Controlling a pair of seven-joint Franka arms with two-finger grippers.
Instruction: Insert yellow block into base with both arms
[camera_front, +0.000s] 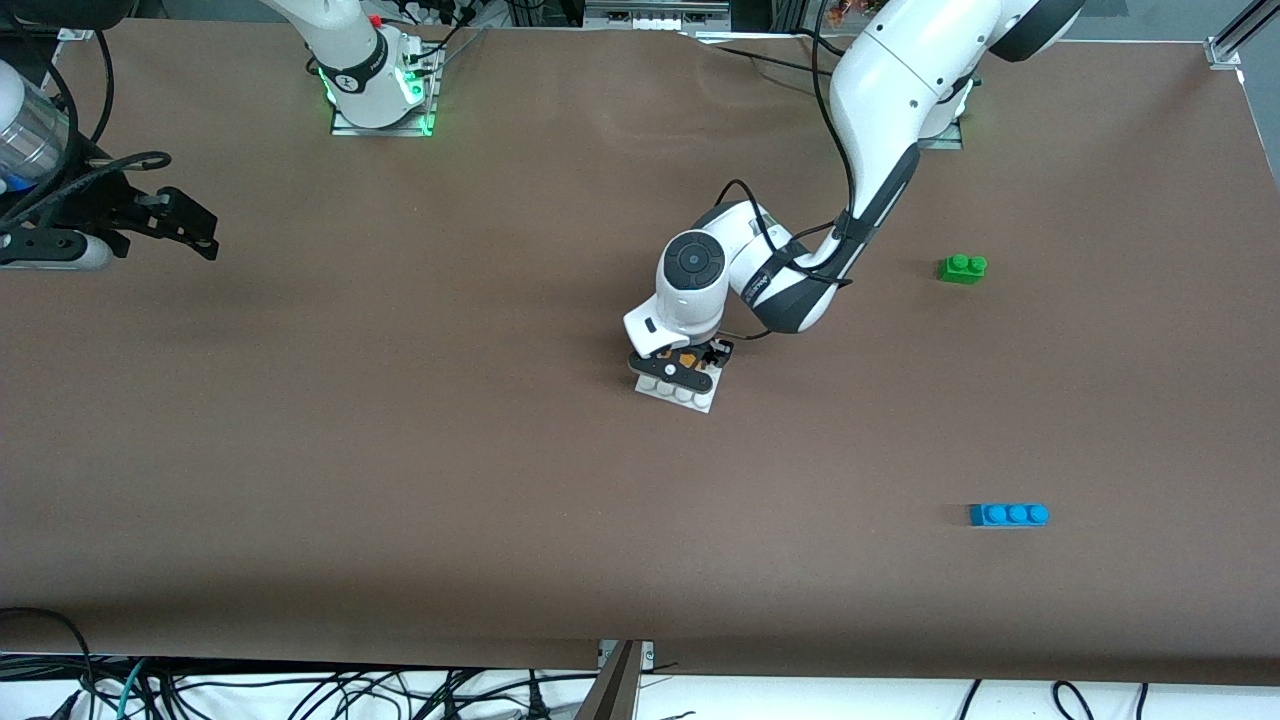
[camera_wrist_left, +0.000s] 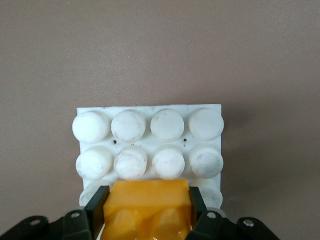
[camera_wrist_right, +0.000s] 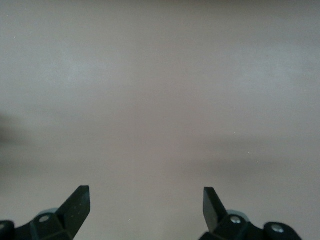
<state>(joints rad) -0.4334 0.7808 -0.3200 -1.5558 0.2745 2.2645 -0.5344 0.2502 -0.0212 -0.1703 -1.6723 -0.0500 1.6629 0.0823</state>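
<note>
Now left gripper (camera_wrist_left: 147, 212) pinching glossy yellow block (camera_wrist_left: 148, 207) on studded white base (camera_wrist_left: 150, 111); right gripper (camera_wrist_right: 146, 205) spread, waiting

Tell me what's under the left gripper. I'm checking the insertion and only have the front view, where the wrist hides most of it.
Observer: The left gripper is shut on the yellow block, over the base.
Operator: Where on the base?
Observer: At one edge; two full stud rows show past the block in the left wrist view.
Operator: And the right gripper?
Observer: The right gripper is open over bare table, waiting.
</note>
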